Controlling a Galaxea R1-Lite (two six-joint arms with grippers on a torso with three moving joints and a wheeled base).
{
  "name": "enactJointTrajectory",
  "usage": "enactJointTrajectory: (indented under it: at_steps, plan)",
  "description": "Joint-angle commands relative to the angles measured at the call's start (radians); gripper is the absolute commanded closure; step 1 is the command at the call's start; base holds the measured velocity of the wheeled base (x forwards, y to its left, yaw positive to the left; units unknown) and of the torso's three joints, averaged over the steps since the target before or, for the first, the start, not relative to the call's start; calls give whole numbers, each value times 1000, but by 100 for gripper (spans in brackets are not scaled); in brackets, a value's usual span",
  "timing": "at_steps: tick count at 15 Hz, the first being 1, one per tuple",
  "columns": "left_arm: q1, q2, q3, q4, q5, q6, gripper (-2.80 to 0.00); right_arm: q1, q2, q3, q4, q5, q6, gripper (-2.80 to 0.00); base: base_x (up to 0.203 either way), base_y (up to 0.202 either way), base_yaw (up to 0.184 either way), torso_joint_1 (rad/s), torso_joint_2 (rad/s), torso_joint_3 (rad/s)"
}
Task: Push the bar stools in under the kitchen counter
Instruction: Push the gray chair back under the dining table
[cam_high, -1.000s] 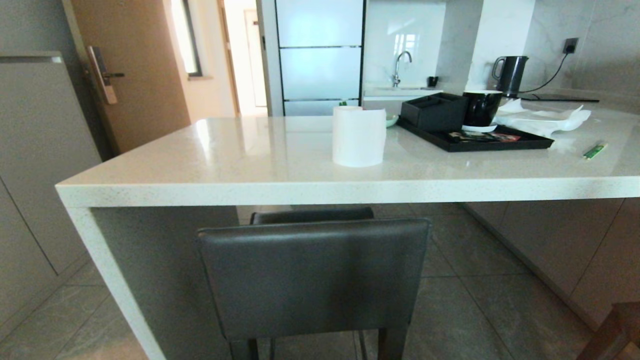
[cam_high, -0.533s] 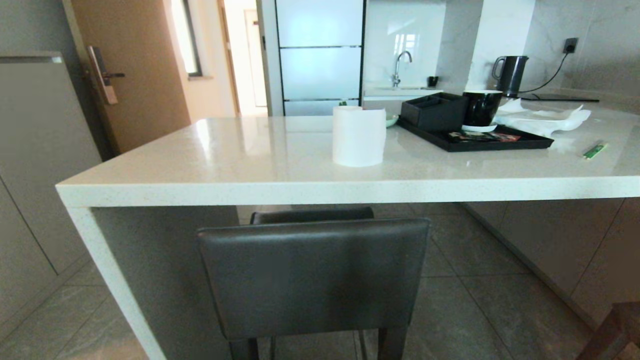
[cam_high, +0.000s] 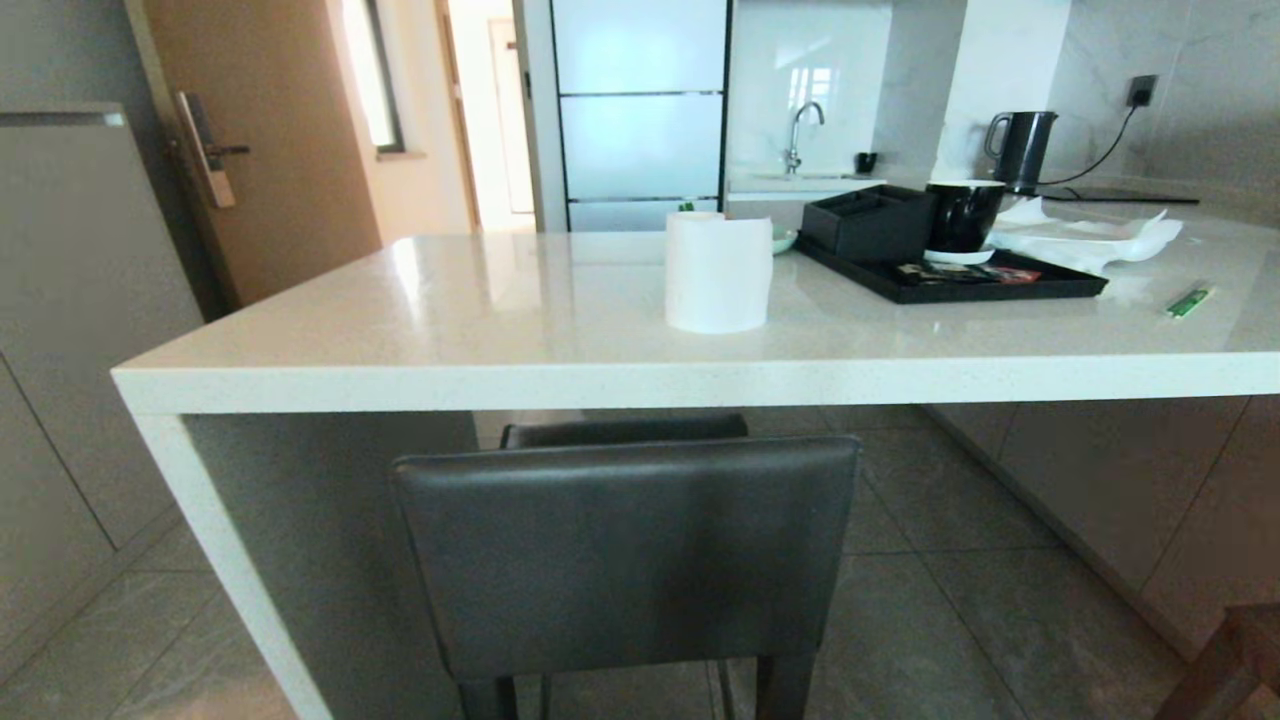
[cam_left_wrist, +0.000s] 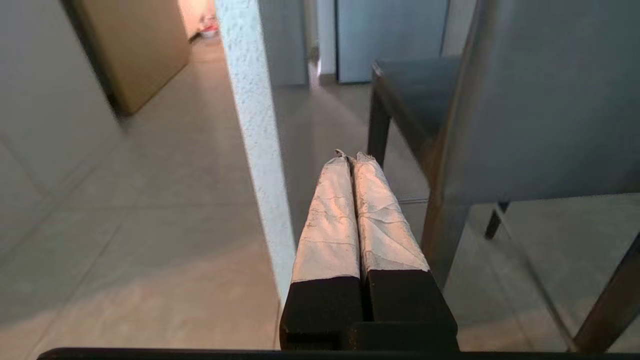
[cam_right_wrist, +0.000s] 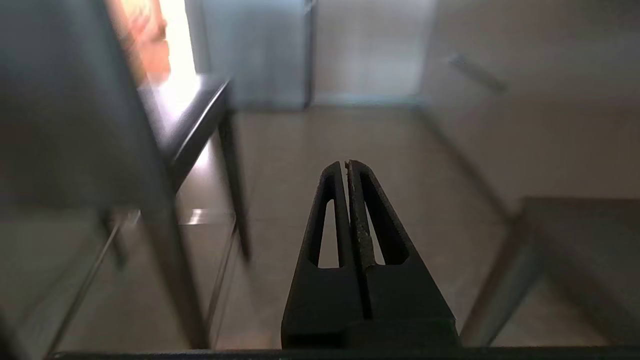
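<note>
Bar stool (cam_high: 628, 550) stands at the near edge of the table (cam_high: 560, 380), backrest toward the camera, seat partly under the top, beside the white end panel (cam_high: 235, 570). Second stool (cam_high: 1225, 660) only clips the right corner. Left pincer (cam_left_wrist: 352, 156): wrapped fingers pressed together, holding nothing, low beside the stool. Right pincer (cam_right_wrist: 347, 164): pressed together, empty. Paper roll (cam_high: 717, 270) and black tray (cam_high: 950, 275) on the table.
</note>
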Motion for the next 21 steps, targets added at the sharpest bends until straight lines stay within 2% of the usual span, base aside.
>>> enactJointTrajectory:
  at_steps: [1,4,9,21]
  plan:
    - [0,-11,11,-1,-2,2,0,0,-5,23,20,5,-7,0,0,0,0,0,0,0]
    - [0,-12,14,-7,-1,-3,0,0,-5,23,19,-1,22,0,0,0,0,0,0,0]
    - [0,-11,19,-17,-1,-3,0,0,-7,23,19,-1,22,0,-36,0,1,5,2,1]
    - [0,-11,19,-17,-1,-3,0,0,-5,23,19,-3,23,0,-199,0,-1,2,2,1]
